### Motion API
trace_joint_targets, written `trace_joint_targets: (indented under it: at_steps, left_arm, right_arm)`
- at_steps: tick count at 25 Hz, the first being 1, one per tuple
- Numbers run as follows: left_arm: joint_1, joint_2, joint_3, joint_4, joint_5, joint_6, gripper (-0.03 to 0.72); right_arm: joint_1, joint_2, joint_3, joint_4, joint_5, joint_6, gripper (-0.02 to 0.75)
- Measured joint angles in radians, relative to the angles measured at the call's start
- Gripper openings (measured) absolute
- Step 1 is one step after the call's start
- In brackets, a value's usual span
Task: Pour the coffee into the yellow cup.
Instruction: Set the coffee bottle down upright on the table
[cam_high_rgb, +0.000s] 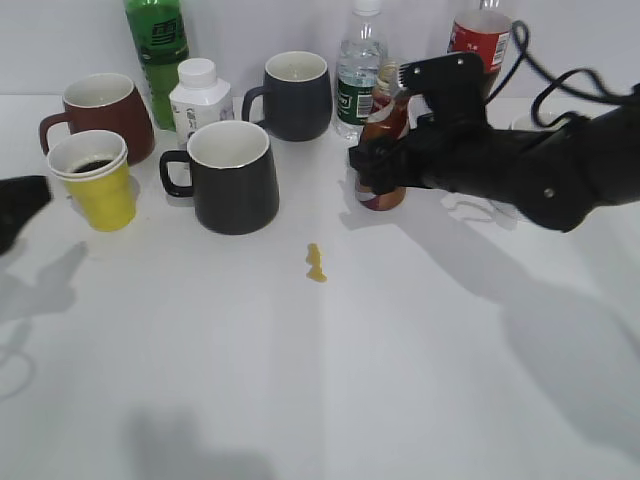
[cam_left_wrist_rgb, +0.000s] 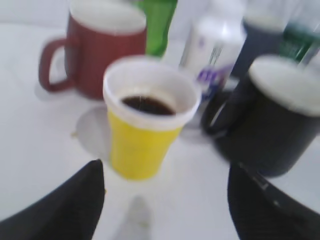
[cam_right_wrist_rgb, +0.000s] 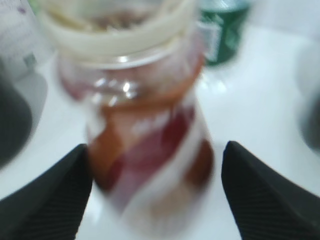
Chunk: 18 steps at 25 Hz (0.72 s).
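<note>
The coffee bottle (cam_high_rgb: 386, 118) is brown with a red-white swirl label and stands upright at the middle right. It fills the right wrist view (cam_right_wrist_rgb: 150, 135), blurred. My right gripper (cam_high_rgb: 372, 170) (cam_right_wrist_rgb: 156, 150) is open with a finger on each side of the bottle's lower body, and a gap shows on the right side. The yellow cup (cam_high_rgb: 97, 190) stands at the left with dark liquid inside, also seen in the left wrist view (cam_left_wrist_rgb: 142, 145). My left gripper (cam_high_rgb: 22, 205) (cam_left_wrist_rgb: 166, 167) is open and empty, just short of the cup.
A brown-red mug (cam_high_rgb: 100, 110) stands behind the yellow cup. A black mug (cam_high_rgb: 235, 175), a dark grey mug (cam_high_rgb: 297, 95), a white pill bottle (cam_high_rgb: 200, 95), a green bottle (cam_high_rgb: 157, 45), a water bottle (cam_high_rgb: 360, 65) and a cola bottle (cam_high_rgb: 480, 35) stand along the back. A small yellow scrap (cam_high_rgb: 316, 263) lies mid-table.
</note>
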Motion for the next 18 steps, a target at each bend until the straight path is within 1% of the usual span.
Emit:
trace_joint_targets:
  at_steps: [4,8,13,15,18]
  left_arm:
    - [0.0,-0.179,-0.075,0.006,0.369,-0.022,0.585]
    - [0.0,-0.322,-0.194,-0.035,0.747,-0.026,0.583]
    - [0.0,-0.468,-0.329,-0.084,1.188,-0.026,0.575]
    - [0.0,-0.493,-0.358,-0.113,1.356,0.021,0.568]
    - [0.0,-0.534,-0.366,-0.19,1.56,0.15,0.564]
  right_arm:
    - [0.0,-0.083,0.026,-0.001,0.133,0.033,0.597]
    - [0.0,-0.169,0.048,-0.001,0.281,0.046,0.596]
    - [0.0,-0.271,0.048,0.001,0.532,0.07,0.596]
    - [0.0,-0.32,0.048,0.011,0.639,0.074,0.596]
    - [0.0,-0.394,0.048,0.014,0.808,0.074,0.595]
